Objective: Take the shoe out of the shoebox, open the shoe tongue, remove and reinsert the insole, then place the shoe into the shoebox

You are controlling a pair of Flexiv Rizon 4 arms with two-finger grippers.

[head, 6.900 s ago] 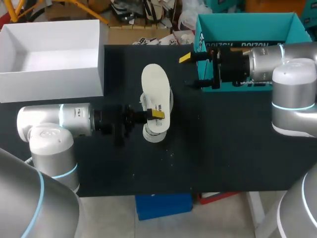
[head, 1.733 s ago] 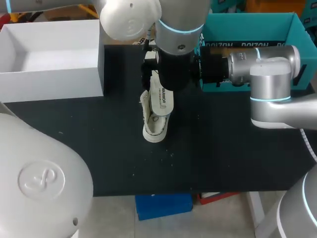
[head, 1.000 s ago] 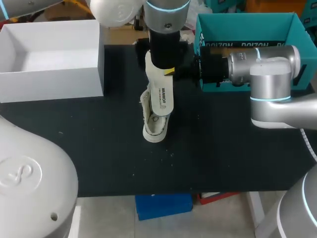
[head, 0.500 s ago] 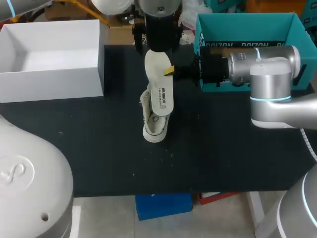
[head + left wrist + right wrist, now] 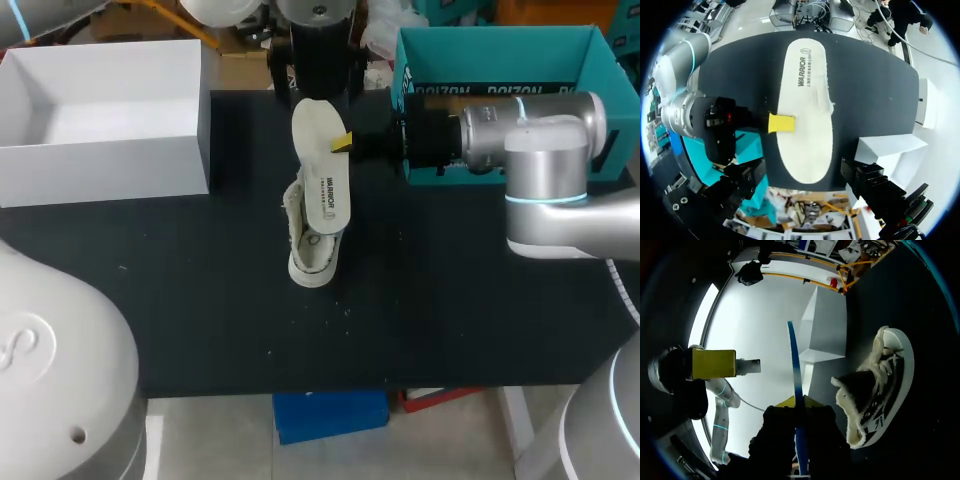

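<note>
A black shoe lies on the black table, its fleecy opening turned toward my right gripper. My right gripper is shut on the side edge of the white insole and holds it flat above the shoe. In the right wrist view the insole shows edge-on as a thin blue line rising from between the yellow tips. My left gripper hangs open over the insole's far end, its black fingers wide apart and touching nothing. The teal shoebox stands behind my right arm.
A white open box stands at the table's back left, also seen past the shoe in the right wrist view. My left arm comes over the table's far edge. Bare black mat lies in front of the shoe.
My left arm has drawn back from over the shoe toward the table's far edge, uncovering the insole. The right gripper has moved in and closed on the insole.
</note>
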